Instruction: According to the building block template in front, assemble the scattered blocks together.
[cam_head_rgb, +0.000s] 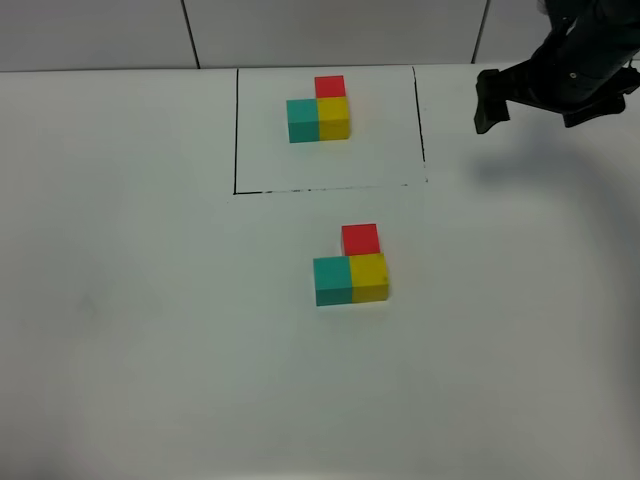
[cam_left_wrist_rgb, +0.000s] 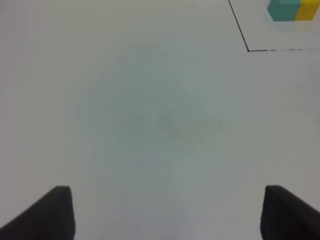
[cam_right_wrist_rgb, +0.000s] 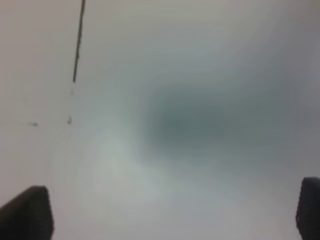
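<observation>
The building block template sits at the back, inside a thin black-line rectangle (cam_head_rgb: 236, 130): teal (cam_head_rgb: 303, 121), yellow (cam_head_rgb: 334, 117) and red (cam_head_rgb: 330, 86) cubes joined in an L. Its teal cube (cam_left_wrist_rgb: 283, 10) and yellow cube (cam_left_wrist_rgb: 309, 10) also show in the left wrist view. The scattered blocks lie mid-table, touching in the same L: teal (cam_head_rgb: 332, 280), yellow (cam_head_rgb: 369, 276), red (cam_head_rgb: 360, 239). My right gripper (cam_head_rgb: 535, 108) hovers at the back right, open and empty (cam_right_wrist_rgb: 167, 215). My left gripper (cam_left_wrist_rgb: 170, 212) is open and empty over bare table, and is out of the exterior high view.
The white table (cam_head_rgb: 150, 300) stretches around both groups of cubes. Its back edge meets a grey wall (cam_head_rgb: 100, 35). A stretch of the frame's black line (cam_right_wrist_rgb: 78, 40) shows in the right wrist view.
</observation>
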